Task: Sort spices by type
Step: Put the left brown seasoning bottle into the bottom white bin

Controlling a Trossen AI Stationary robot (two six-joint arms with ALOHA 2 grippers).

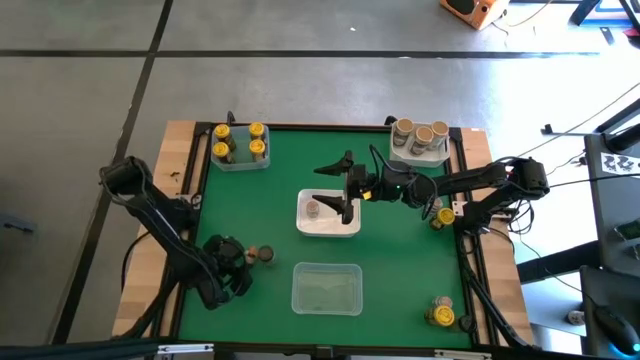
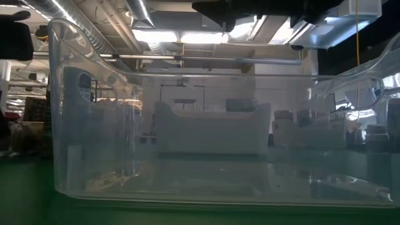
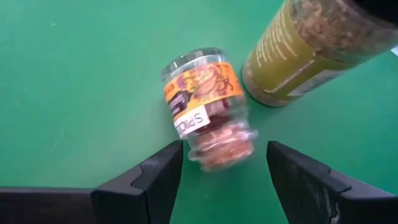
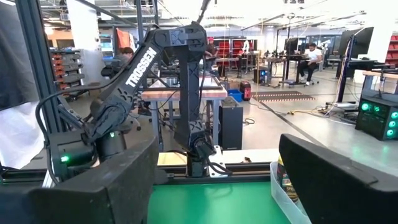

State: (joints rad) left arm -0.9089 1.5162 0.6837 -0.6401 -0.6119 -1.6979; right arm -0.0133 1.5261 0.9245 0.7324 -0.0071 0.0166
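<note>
- "TROSSEN" runs in white capitals along the dark upper link of the left arm [image 4: 140,65], seen from the right wrist view;
- the spice jar [image 3: 208,106] lying on its side on the green mat, between the left gripper's fingers, carries an orange label with a white strip that reads "SPIC", the rest of the word cut off;
- the taller jar [image 3: 311,53] just beside that spice jar bears lines of white print, too small to read.
</note>
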